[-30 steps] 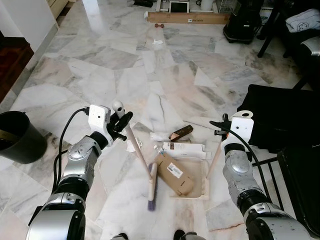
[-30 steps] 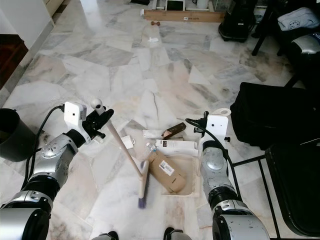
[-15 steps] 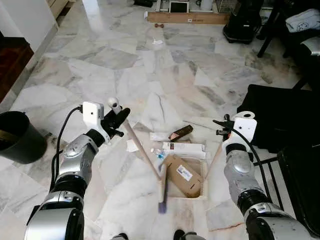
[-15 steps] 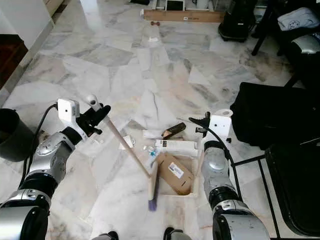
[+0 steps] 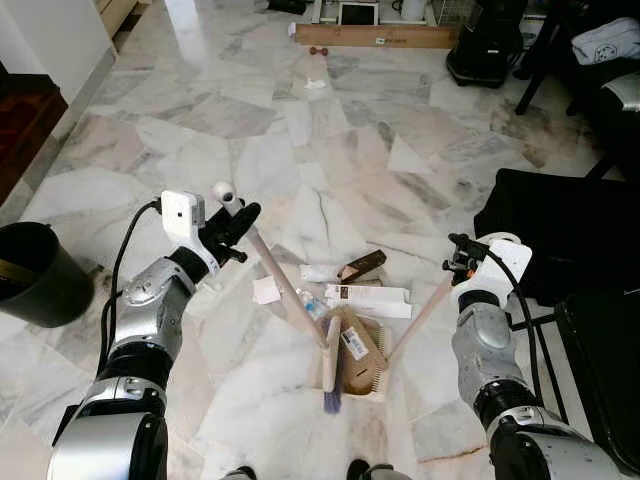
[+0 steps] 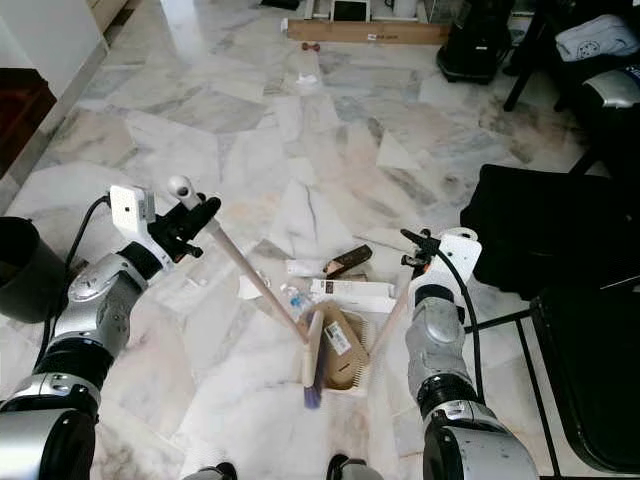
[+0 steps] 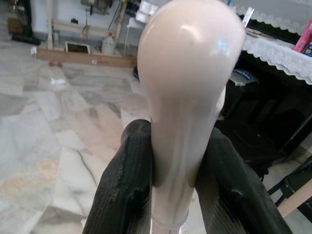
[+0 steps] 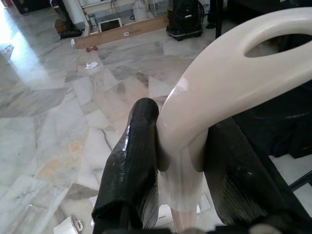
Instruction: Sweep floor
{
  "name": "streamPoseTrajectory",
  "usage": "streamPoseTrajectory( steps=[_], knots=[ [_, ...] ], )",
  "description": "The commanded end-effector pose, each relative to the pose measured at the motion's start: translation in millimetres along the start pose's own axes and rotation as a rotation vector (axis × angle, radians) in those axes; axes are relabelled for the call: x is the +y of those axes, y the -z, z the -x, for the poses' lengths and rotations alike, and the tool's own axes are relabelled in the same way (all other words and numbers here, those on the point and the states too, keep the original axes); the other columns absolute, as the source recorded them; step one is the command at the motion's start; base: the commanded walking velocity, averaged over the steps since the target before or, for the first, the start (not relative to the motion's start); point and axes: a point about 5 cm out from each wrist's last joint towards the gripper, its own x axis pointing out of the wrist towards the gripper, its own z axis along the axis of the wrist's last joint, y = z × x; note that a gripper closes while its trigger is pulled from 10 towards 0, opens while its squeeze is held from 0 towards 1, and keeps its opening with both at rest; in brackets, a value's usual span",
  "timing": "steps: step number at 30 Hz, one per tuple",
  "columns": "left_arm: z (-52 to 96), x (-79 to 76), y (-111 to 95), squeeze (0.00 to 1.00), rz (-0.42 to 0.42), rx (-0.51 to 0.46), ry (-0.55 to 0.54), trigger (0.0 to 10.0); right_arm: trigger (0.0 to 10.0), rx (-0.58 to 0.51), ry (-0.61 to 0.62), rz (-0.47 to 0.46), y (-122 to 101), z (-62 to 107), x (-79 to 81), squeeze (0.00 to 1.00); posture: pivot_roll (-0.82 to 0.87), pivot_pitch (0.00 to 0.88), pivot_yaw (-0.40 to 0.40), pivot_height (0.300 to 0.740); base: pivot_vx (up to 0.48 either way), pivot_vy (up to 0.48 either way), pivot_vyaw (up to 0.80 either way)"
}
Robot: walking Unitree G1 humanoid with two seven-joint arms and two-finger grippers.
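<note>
Fingers (image 7: 127,195) of the left gripper (image 5: 237,222) are clamped on the rounded top of the broom (image 5: 285,291) handle, and the fingers (image 8: 130,161) of the right gripper (image 5: 462,256) are clamped on the looped end of the dustpan (image 5: 372,360) handle. Both handles slant down toward the dustpan, which stands tipped up on the marble floor (image 5: 330,150). Broom bristles press against the dustpan's left side, with a brown cardboard box (image 5: 353,349) caught between them inside the pan. Just beyond the dustpan lie a long white box (image 5: 367,299), a small dark brown carton (image 5: 361,266) and a scrap of white paper (image 5: 265,290). Far left of the dustpan stands a black bin (image 5: 35,275); to its right sits a black bag (image 5: 560,235).
</note>
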Motion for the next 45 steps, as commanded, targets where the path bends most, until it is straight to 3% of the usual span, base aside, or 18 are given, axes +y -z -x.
streamPoseTrajectory(
  steps=[1, 12, 29, 38, 43, 45],
  knots=[
    [1.3, 2.3, -12.1, 0.0, 0.0, -0.056, 0.011, 10.0, 10.0, -0.054, -0.005, -0.036, -10.6, -3.2, 0.5, 0.0, 0.01, 0.172, 0.007, 0.74, 0.0, 0.0, 0.0],
    [10.9, 7.9, -26.2, 0.0, -0.02, -0.079, 0.003, 10.0, 10.0, -0.058, 0.029, -0.023, -5.6, 3.4, -22.8, 0.0, 0.03, 0.151, 0.016, 0.74, 0.0, 0.0, 0.0],
    [23.8, 5.5, -19.5, 0.0, 0.007, -0.065, -0.031, 10.0, 10.0, -0.111, 0.05, -0.055, -10.1, 12.0, -45.7, 0.0, 0.03, 0.111, 0.024, 0.74, 0.0, 0.0, 0.0],
    [21.8, 7.1, -49.5, 0.0, -0.017, -0.152, -0.049, 10.0, 10.0, -0.109, 0.039, -0.041, -11.6, 11.8, -44.9, 0.0, 0.03, 0.091, 0.023, 0.74, 0.0, 0.0, 0.0],
    [24.4, 9.1, -82.1, 0.0, -0.168, -0.179, -0.042, 10.0, 10.0, -0.108, 0.021, -0.039, -12.8, 9.5, -38.4, 0.0, 0.05, 0.091, 0.016, 0.74, 0.0, 0.0, 0.0],
    [25.5, 9.9, -83.5, 0.0, -0.201, -0.166, -0.046, 10.0, 10.0, -0.107, 0.02, -0.039, -12.7, 9.4, -37.7, 0.0, 0.05, 0.091, 0.016, 0.74, 0.0, 0.0, 0.0]
  ],
)
